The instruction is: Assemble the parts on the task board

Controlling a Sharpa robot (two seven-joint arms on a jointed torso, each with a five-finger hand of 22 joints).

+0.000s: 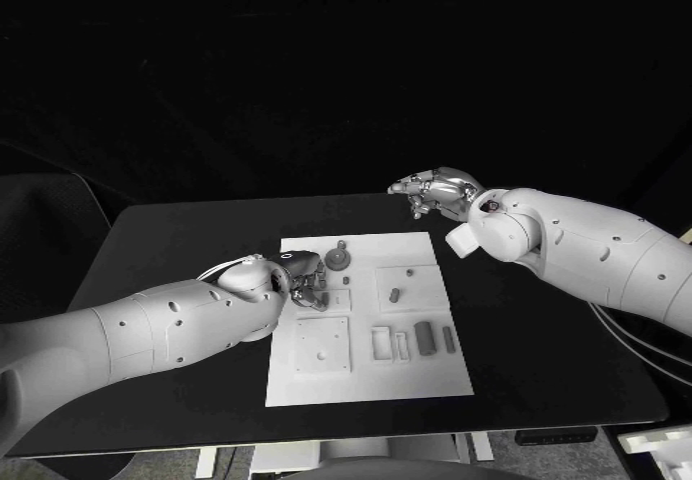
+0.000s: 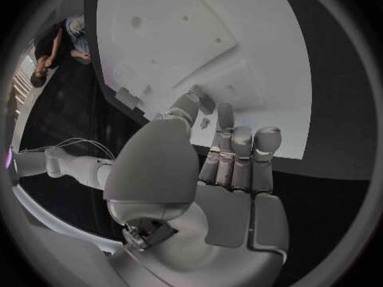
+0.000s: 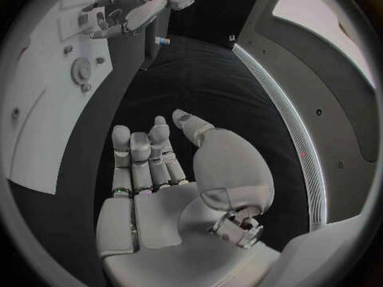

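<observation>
The white task board (image 1: 368,375) lies in the middle of the black table. On it are a grey gear (image 1: 339,260), a small grey piece (image 1: 397,295), a dark block (image 1: 424,336) with a slim bar (image 1: 450,340) beside it, and a raised square plate (image 1: 322,345). My left hand (image 1: 296,280) hovers low over the board's left side, fingers apart and pointing down, nothing held; its fingertips (image 2: 239,134) hang well inside the board's edge (image 2: 239,44). My right hand (image 1: 437,190) is raised beyond the board's far right corner, its fingers (image 3: 140,153) stretched out and empty. The gear (image 3: 80,70) also shows in the right wrist view.
An open rectangular frame (image 1: 382,343) sits on the board next to the dark block. Black table surface (image 1: 548,350) surrounds the board on every side. My left hand (image 3: 127,9) appears over the board (image 3: 40,121) in the right wrist view.
</observation>
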